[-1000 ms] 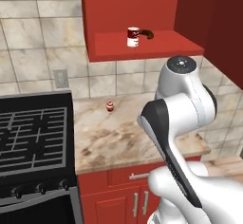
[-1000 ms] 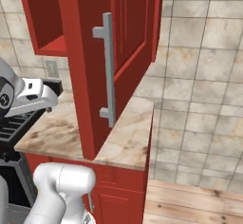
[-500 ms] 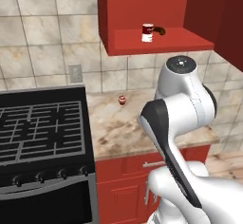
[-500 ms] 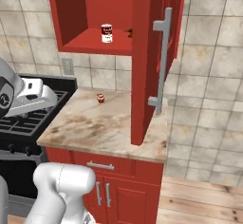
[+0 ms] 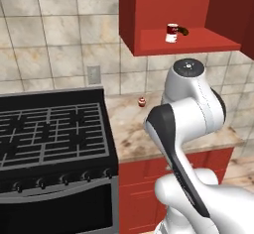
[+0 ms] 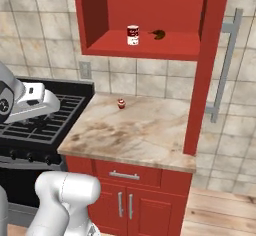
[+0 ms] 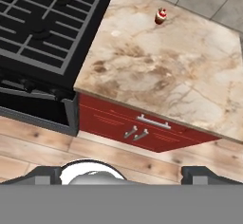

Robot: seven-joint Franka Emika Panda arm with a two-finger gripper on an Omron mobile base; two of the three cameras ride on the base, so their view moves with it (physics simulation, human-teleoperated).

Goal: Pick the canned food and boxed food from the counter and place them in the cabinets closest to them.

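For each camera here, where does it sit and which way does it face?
Left base view: behind the arm's left, facing stove and canned food in the cabinet; arm lower right.
Right base view: behind its right, facing counter; arm lower left.
Hand view: above, looking down; open gripper.
All share the small red item.

Bright, even, shadowless rendered light
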